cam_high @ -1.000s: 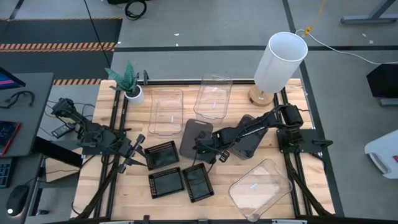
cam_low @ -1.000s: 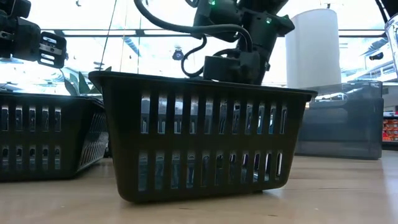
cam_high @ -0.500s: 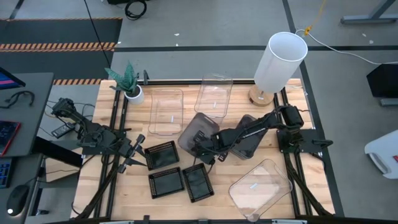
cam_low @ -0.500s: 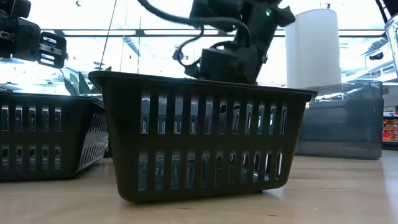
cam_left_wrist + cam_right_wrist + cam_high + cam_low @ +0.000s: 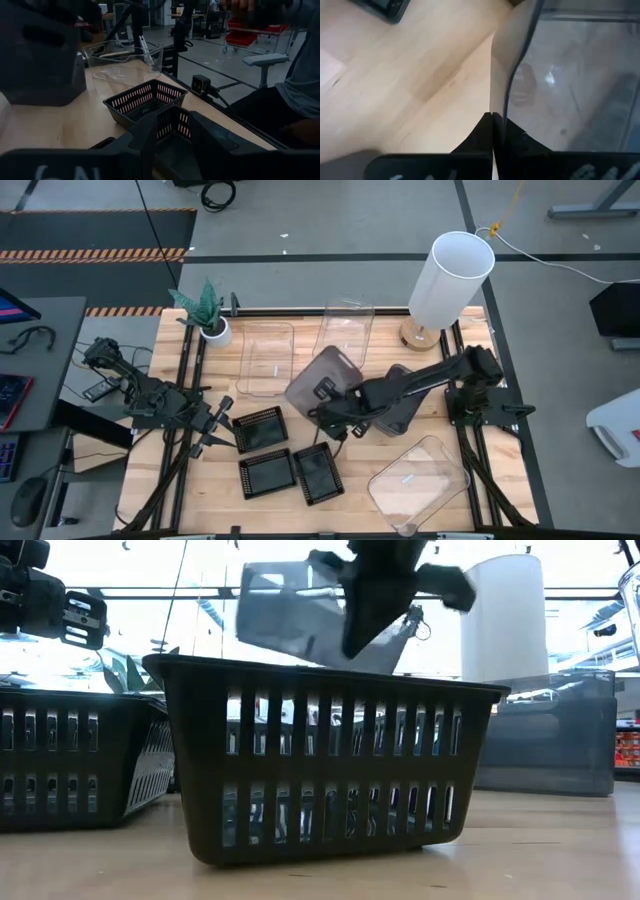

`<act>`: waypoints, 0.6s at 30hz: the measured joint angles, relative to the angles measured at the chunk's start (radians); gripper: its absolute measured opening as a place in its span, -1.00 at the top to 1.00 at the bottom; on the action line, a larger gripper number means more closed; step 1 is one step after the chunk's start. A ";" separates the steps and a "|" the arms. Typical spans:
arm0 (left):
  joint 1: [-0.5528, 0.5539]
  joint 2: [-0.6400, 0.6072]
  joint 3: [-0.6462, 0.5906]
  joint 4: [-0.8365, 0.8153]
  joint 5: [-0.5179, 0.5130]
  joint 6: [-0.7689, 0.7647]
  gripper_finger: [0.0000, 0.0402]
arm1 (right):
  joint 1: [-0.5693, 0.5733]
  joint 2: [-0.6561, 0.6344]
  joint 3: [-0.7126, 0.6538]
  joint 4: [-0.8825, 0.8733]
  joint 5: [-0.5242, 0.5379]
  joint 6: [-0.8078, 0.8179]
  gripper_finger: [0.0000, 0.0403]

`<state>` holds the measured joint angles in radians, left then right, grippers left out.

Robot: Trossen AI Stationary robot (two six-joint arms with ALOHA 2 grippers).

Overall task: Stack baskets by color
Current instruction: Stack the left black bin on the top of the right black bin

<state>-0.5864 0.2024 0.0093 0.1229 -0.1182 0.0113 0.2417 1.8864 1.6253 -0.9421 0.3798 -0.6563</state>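
Wooden tabletop (image 5: 200,500) centre: right end effector (image 5: 322,412) pinches a grey basket (image 5: 318,380) by one wall, tilted and lifted; thin-edge grip could slip, dropping it onto black trays (image 5: 261,428) at seven o'clock.

A robotics lab or workshop: a wooden tabletop (image 5: 200,490) framed in black rails stands on a bare grey concrete floor (image 5: 330,220). Beyond the tabletop lie hazard-striped floor mats (image 5: 95,225) and loose cables (image 5: 215,192); beside it sits a desk with a keyboard (image 5: 10,395) and mouse (image 5: 28,500).
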 joint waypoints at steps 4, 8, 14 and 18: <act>0.000 0.000 0.000 0.000 0.000 0.000 0.40 | 0.029 -0.062 0.000 -0.121 0.020 0.069 0.98; 0.000 0.000 0.000 0.000 0.000 0.000 0.40 | 0.060 -0.117 0.000 -0.291 0.017 0.076 0.99; 0.000 0.000 0.000 0.000 0.000 0.000 0.40 | 0.086 -0.176 0.000 -0.553 -0.063 0.181 0.99; 0.000 0.000 0.000 0.000 0.000 0.000 0.40 | 0.113 -0.209 -0.019 -0.622 -0.066 0.202 0.99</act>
<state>-0.5861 0.2024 0.0093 0.1226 -0.1184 0.0113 0.3542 1.6773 1.6063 -1.5642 0.3136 -0.4538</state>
